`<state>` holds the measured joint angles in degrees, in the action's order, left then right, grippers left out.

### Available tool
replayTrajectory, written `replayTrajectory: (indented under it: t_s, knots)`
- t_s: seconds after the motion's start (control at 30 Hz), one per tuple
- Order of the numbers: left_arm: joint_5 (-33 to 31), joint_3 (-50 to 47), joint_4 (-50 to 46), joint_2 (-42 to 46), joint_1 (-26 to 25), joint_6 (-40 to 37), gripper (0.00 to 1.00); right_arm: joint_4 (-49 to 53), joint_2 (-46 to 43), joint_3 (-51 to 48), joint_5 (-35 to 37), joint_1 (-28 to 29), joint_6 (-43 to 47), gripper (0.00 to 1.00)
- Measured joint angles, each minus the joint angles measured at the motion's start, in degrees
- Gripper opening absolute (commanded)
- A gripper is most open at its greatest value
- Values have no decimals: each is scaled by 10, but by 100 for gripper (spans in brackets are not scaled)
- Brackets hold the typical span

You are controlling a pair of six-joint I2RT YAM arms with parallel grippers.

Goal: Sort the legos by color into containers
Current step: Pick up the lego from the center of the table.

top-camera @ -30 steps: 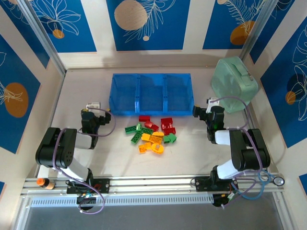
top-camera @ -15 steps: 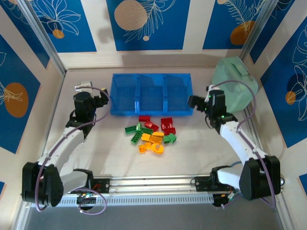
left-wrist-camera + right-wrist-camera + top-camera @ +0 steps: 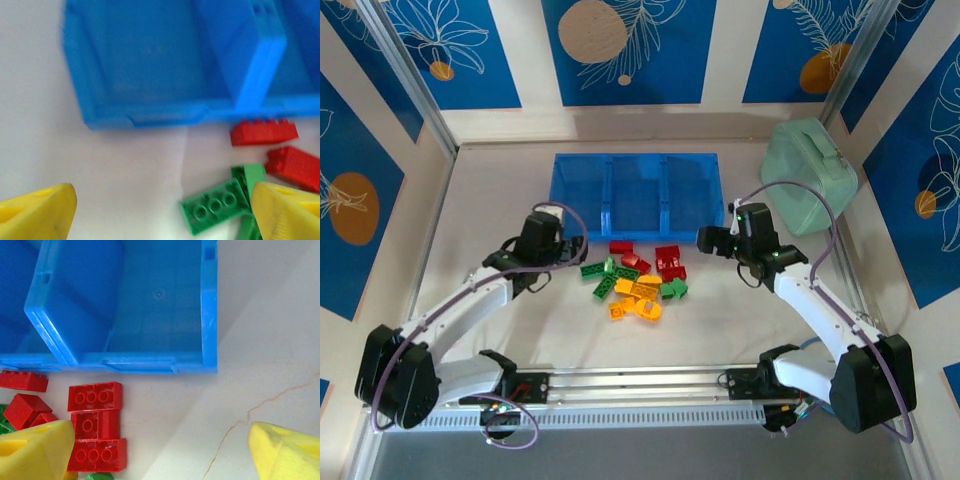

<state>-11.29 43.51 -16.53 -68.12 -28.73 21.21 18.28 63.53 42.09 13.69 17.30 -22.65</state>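
Observation:
The legos point(image 3: 635, 281) lie in a loose pile of red, green and yellow-orange bricks just in front of the blue tray point(image 3: 635, 236), whose three compartments hold nothing. My left gripper point(image 3: 567, 254) hovers open at the pile's left edge. In the left wrist view a green brick point(image 3: 215, 212) lies by the right fingertip point(image 3: 287, 212), with red bricks point(image 3: 263, 132) beyond it. My right gripper point(image 3: 709, 241) is open at the pile's right edge. Below it, three red bricks point(image 3: 95, 424) sit next to its left fingertip point(image 3: 32, 450), near the tray's front wall point(image 3: 125, 362).
A pale mint-green case point(image 3: 807, 175) stands at the back right, beside the tray's right end. Blue-patterned walls close in the table on three sides. A metal rail point(image 3: 640, 385) with both arm bases runs along the near edge.
Both arms have swung inward toward the pile: the left gripper moved right and nearer, the right gripper moved left and nearer. The bricks have not moved.

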Motion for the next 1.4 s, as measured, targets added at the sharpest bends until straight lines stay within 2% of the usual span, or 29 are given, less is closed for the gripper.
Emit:
replayTrajectory:
  t_s: [0.2, 0.5, 0.83, 1.2, 1.4]
  knots:
    - [29, 3, -35, -56, -52, 29, 75, 5, 0, -8, -9, 12, -6, 85]
    - [75, -5, -26, -91, -128, 47, 61, 4, 0, -15, -18, 16, -12, 84]
    - [83, -5, -21, -162, -136, 48, 54, 4, 0, -15, -22, 19, -15, 82]
    - [87, 3, -4, -200, -143, 43, 51, 5, -9, -17, -22, 19, -19, 81]
    - [81, 9, -3, -211, -149, 43, 40, 3, -17, -21, -22, 19, -25, 79]
